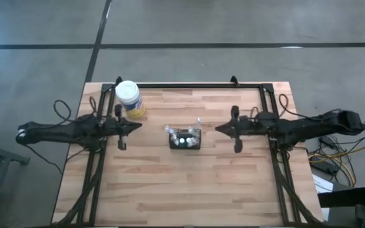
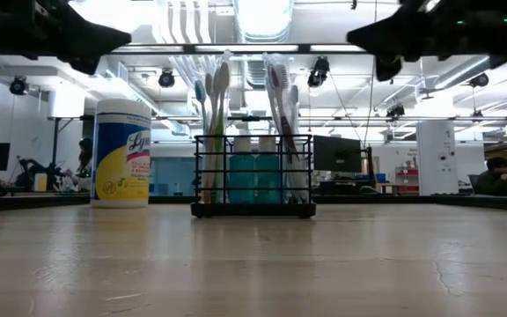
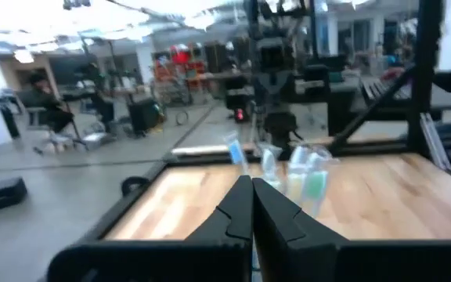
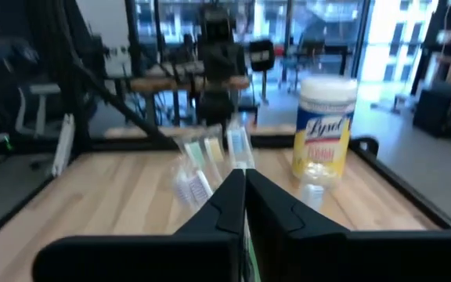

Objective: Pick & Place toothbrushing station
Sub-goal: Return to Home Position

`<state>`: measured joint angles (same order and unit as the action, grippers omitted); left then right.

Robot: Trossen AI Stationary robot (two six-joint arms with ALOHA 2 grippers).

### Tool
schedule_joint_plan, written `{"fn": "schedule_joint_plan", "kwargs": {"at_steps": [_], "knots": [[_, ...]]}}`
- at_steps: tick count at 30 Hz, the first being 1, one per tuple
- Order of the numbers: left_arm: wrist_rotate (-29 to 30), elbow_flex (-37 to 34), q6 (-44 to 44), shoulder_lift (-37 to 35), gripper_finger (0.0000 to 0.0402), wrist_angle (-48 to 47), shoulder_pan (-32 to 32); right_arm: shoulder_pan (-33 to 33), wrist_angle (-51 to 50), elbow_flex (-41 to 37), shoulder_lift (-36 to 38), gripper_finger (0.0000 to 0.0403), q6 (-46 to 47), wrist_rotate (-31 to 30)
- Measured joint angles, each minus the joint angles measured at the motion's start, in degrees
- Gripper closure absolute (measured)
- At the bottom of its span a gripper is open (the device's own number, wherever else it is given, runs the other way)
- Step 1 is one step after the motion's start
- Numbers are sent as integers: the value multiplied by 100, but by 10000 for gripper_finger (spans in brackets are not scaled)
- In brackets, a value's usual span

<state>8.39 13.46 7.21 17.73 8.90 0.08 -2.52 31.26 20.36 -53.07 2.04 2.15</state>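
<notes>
The toothbrushing station (image 1: 185, 138) is a small black wire-mesh caddy standing on its base at the middle of the wooden table. Several slim toothbrushes (image 2: 214, 97) stick upright out of it. Both arms hover level above the table, clear of the caddy. My left gripper (image 1: 138, 125) is to its left and my right gripper (image 1: 219, 128) to its right, and both are shut with nothing between the fingers. In each wrist view the shut fingertips (image 3: 250, 188) (image 4: 245, 176) point toward the toothbrush heads (image 3: 288, 168) (image 4: 206, 160).
A yellow jar with a white lid (image 1: 129, 99) stands at the far left of the table, behind my left gripper. A black frame rail (image 1: 189, 85) runs along the far edge and down both sides. Bare wood (image 1: 182, 190) lies on the caddy's near side.
</notes>
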Motion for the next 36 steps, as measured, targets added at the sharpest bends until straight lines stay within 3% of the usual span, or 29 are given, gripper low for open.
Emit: {"fn": "schedule_joint_plan", "kwargs": {"at_steps": [12, 18, 29, 36], "knots": [[310, -810, 294, -1176, 401, 199, 6, 22, 792, -1227, 1645, 394, 363, 0], [789, -1043, 429, -1767, 401, -404, 8, -20, 771, -1589, 2439, 394, 258, -113], [711, -1113, 643, -1768, 401, -787, 6, -70, -547, -1987, 3940, 394, 224, -519], [552, -1124, 404, -1768, 397, -1063, 8, -68, -1234, -1985, 4451, 394, 142, -709]]}}
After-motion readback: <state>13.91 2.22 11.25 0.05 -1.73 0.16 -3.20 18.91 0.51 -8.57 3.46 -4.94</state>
